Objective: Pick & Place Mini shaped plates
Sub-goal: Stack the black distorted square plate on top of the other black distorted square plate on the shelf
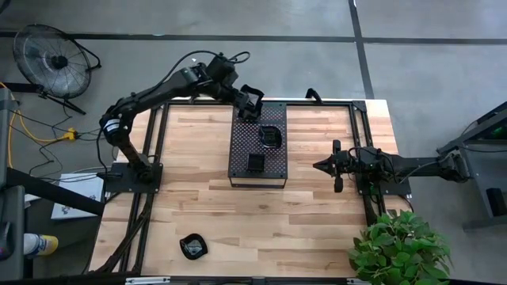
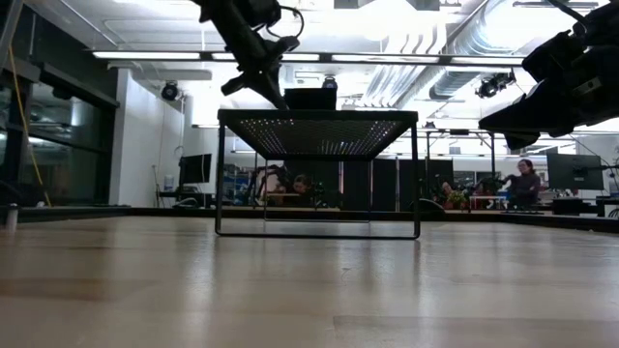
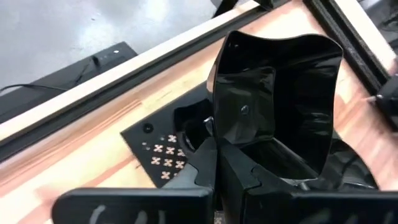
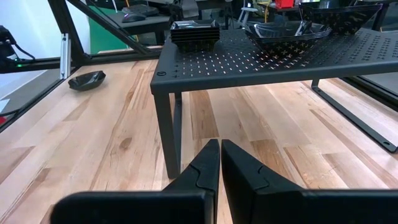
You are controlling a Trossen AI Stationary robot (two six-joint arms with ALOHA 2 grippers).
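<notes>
L gripper [image 1: 255, 104] clamps a mini plate [image 3: 273, 93] over tray [image 1: 242, 162] far end; R gripper [image 1: 323, 165] shut, idle beside tray.

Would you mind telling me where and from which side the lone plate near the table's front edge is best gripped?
Probably by its raised rim, coming down from above. The plate lies flat and open side up on the bare wood, away from the tray, so one finger can go inside the rim and one outside. The left gripper is shut on another plate, so the idle, shut right gripper would have to take it.
</notes>
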